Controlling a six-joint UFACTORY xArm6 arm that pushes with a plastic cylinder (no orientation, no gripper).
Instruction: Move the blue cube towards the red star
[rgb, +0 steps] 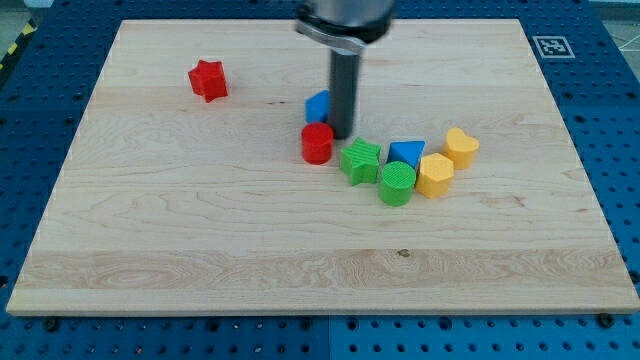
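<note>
My tip (341, 135) sits touching the blue cube's (318, 105) three-o'clock side; no hand, nothing grasped.
Push toward ten o'clock to the red star (208, 80), keeping clear of the red cylinder (317, 143).

Board: pale wooden table top (200, 230), visible grain in long streaks, a few small dark knots, smooth w/ low satin sheen. Around it, blue perforated base (610, 120), looks like painted metal, matt.

Blocks all look like moulded plastic, solid colour, mostly matt w/ faint sheen: red plastic star (208, 80), blue plastic cube (317, 105), red plastic cylinder (317, 143), green plastic star (360, 160), blue plastic triangle (406, 153). Green plastic cylinder (397, 183) shows fine ridged texture on top, prob. printed. Yellow plastic hexagon (435, 174) and yellow plastic heart (461, 146) smooth.

Dark rod (343, 90): smooth, semi-gloss, black, material can't tell; my tip (342, 136) same finish. Collar (345, 25) above rod: grey, metallic-looking sheen.
</note>
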